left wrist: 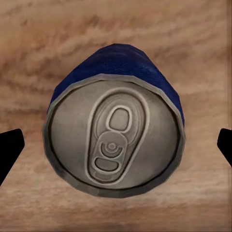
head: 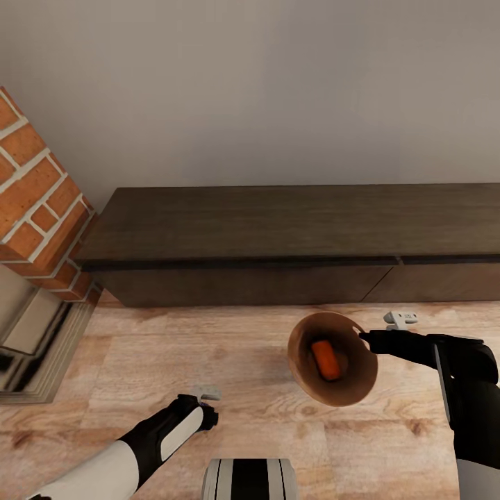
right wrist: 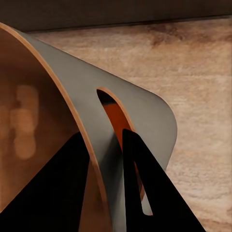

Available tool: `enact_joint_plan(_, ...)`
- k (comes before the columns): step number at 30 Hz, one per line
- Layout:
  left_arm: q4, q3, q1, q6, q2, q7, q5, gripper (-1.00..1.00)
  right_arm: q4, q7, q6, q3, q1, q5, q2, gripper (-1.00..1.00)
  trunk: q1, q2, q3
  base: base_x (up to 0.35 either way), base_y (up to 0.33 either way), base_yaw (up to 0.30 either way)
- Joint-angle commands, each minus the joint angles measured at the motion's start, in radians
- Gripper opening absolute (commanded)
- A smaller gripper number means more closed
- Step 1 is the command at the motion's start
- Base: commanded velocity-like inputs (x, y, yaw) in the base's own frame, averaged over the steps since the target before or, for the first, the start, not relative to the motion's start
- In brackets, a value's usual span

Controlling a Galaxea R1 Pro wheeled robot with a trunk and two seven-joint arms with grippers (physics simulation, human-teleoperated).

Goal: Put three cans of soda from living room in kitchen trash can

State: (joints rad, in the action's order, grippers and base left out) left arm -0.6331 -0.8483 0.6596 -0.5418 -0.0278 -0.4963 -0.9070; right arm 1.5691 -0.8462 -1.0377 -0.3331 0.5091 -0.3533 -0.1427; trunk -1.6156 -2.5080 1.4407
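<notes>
Head view first, going left to right: we see the red brick chimney [head: 35, 201] at the far left with the stone fireplace opening [head: 38, 340] beneath it, then the long dark wood cabinet [head: 292, 239] against the grey wall, all standing on the light wood plank floor [head: 208, 361]. So we are in the living room, not the kitchen.

Low on the left our left gripper [head: 203, 401] hangs over the floor. Its wrist camera looks straight down on the small blue cylindrical soda can with a grey metal top [left wrist: 116, 130], standing upright on the planks, with the two dark fingertips [left wrist: 9, 150] well apart on either side and not touching it. We read that claw as spread wide and empty, poised around the can.

Further right, the round brown copper-coloured trash can [head: 333, 357] is lifted and tilted, its mouth turned towards us. One orange soda can [head: 326, 360] lies inside on the wall. Our right gripper [head: 367, 338] is clamped on the bin's rim: the right wrist view shows one finger inside and one outside the thin wall [right wrist: 92, 121], beside a handle slot.

By our judgement, one can is binned, the blue one is about to be grasped, and we cannot place the second orange can. Carrying the bin to the kitchen also remains.
</notes>
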Motion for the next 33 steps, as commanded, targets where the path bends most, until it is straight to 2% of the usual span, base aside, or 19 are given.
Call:
enact_joint_plan(1,0.002,0.0,0.0,0.0,0.001,0.007,0.0,1.0,0.0,-0.001,-0.009,0.0,0.0,0.02,0.0,-1.0,0.0,0.0,0.0,0.0,0.0,0.0)
enact_joint_plan(9,0.012,0.0,0.0,0.035,0.002,0.023,0.001,1.0,0.0,-0.001,-0.009,0.0,0.0,0.02,0.0,-1.0,0.0,0.0,0.0,0.0,0.0,0.0)
enact_joint_plan(19,0.065,0.0,0.0,0.069,0.004,0.057,0.002,1.0,0.0,-0.001,-0.009,0.0,0.0,0.02,0.001,-1.0,0.0,0.0,0.0,0.0,0.0,0.0)
enact_joint_plan(25,0.108,-0.001,0.001,0.096,0.029,0.059,0.002,1.0,0.0,-0.001,-0.009,0.002,0.0,0.02,0.002,-1.0,0.0,0.0,0.0,0.0,0.0,0.0)
enact_joint_plan(33,0.114,-0.001,0.006,0.12,0.035,0.061,0.003,1.0,0.0,-0.001,-0.009,0.002,0.0,0.02,0.002,-1.0,0.0,0.0,0.0,0.0,0.0,0.0)
